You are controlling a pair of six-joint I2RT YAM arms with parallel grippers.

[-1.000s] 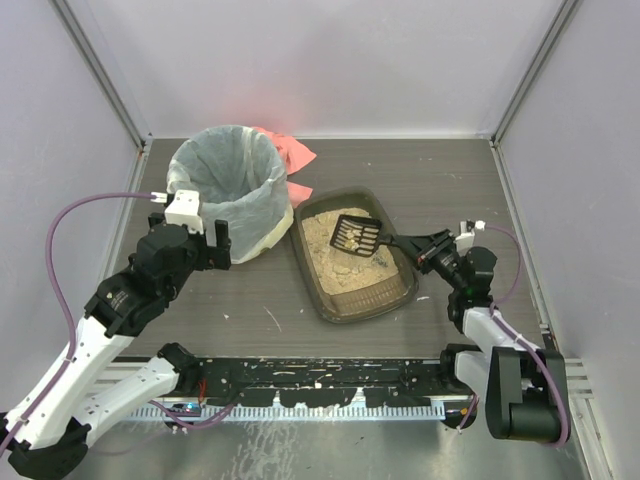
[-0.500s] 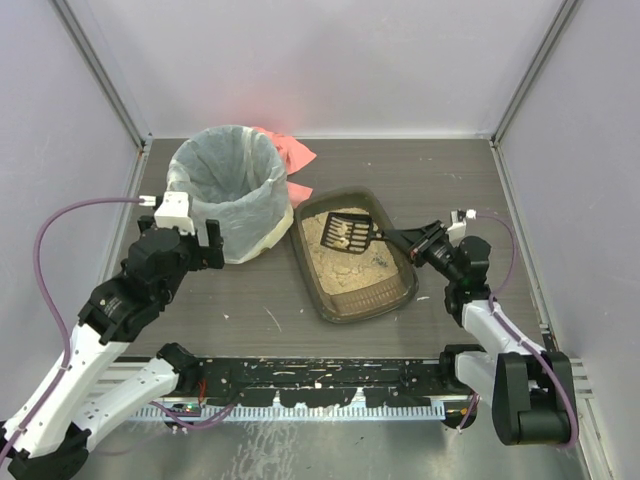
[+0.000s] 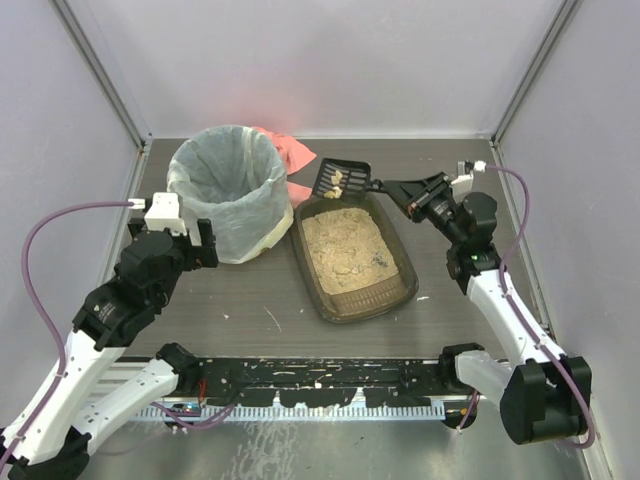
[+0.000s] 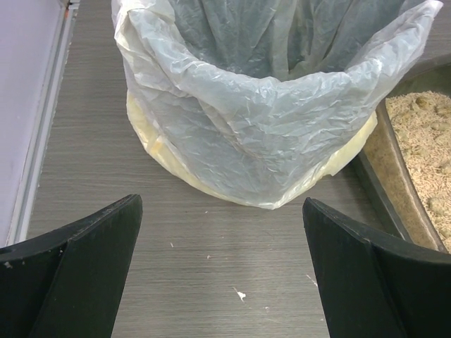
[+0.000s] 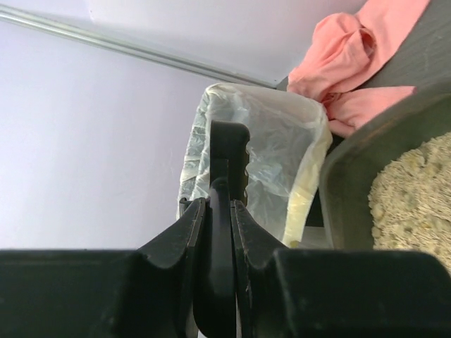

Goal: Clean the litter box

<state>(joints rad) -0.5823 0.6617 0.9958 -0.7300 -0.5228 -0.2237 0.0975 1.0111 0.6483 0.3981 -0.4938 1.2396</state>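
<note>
The litter box (image 3: 352,252), a dark shallow tray of tan litter, lies mid-table; its rim shows in the left wrist view (image 4: 392,201) and the right wrist view (image 5: 359,158). My right gripper (image 3: 408,193) is shut on the handle of a black slotted scoop (image 3: 338,179), held in the air over the tray's far end, with pale clumps on its blade. In the right wrist view the scoop handle (image 5: 224,211) runs edge-on between the jaws. My left gripper (image 3: 187,240) hangs open just left of the bin, its fingers (image 4: 84,260) wide apart over bare table.
A round bin lined with a white bag (image 3: 225,190) stands left of the tray, also seen close up as the bin (image 4: 268,105) and the bin (image 5: 271,158). A pink cloth (image 3: 290,155) lies behind the bin. White walls close the cell.
My right gripper has lifted the scoop out of the litter and carried it back and up toward the bin. The left arm has drawn back slightly to the left.
</note>
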